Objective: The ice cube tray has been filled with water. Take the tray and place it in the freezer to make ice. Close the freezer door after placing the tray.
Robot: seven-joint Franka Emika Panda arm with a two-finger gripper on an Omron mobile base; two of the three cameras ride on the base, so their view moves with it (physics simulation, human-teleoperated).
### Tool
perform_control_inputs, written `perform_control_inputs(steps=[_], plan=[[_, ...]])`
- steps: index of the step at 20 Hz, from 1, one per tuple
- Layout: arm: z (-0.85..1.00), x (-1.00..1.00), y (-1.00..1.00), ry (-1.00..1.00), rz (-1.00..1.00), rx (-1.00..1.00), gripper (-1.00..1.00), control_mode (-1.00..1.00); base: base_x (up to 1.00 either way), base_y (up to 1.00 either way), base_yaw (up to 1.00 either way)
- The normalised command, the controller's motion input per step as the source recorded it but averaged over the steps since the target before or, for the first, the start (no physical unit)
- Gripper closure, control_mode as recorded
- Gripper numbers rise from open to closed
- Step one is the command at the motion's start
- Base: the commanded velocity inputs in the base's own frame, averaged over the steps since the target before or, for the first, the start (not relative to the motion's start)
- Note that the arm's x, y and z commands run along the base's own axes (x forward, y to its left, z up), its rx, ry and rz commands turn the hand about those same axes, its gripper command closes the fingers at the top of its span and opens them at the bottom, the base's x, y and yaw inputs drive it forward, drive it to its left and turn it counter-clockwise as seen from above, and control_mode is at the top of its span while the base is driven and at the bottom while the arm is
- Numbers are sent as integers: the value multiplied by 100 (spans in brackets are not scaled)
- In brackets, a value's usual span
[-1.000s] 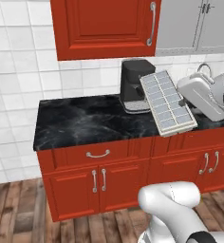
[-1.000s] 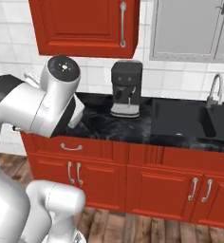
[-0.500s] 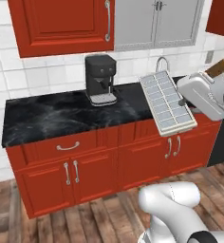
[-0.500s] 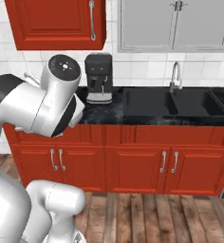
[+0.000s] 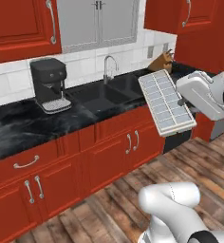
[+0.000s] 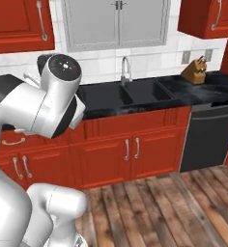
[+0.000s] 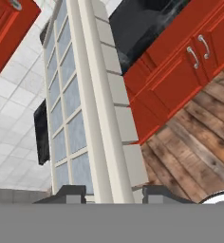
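Above the red base cabinets [image 5: 109,152], mid-air: gripper [image 7: 111,192] is clamping the ice cube tray [image 5: 166,102] by one long edge, jaws drawn in tight on the rim, one dark tip showing either side of the tray wall in hand view. Tray is hanging clear of the black counter [image 5: 19,126], tilted, its far end reaching up twd the wall tiles; it's touching nothing but the fingers.

Hand view is giving the close look: tray [image 7: 85,109] running edge-on up the frame, pale bluish water [image 7: 69,99] sitting in the square cells, red cabinet fronts and wood floor [image 7: 194,156] passing behind. Left base view is showing what hand cam can't, i.e. the tray's whole grid face-on w/ the arm's white wrist at its right edge, plus where it's hanging: in front of the counter edge, just right of the sink [image 5: 111,90] and faucet [image 5: 109,69]. Black coffee machine [image 5: 50,85] is standing well left of it, knife block [image 5: 162,60] near the back wall beyond.

Right base view is adding the room's far side: dark dishwasher front [image 6: 210,132] under the counter, knife block [image 6: 195,71] above it, sink [image 6: 140,91] centre; the arm's big white elbow is blocking the lower left, so gripper and tray are hidden behind it.
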Motion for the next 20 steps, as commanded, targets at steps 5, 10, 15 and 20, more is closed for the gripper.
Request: perform_control_inputs(steps=[5, 10, 15, 20], plan=[[0, 0, 0, 0, 0, 0, 100, 100, 0, -13, -59], [0, 0, 0, 0, 0, 0, 100, 100, 23, -18, -53], [0, 0, 0, 0, 0, 0, 100, 100, 50, -16, -48], [0, 0, 0, 0, 0, 0, 100, 100, 80, -15, -42]])
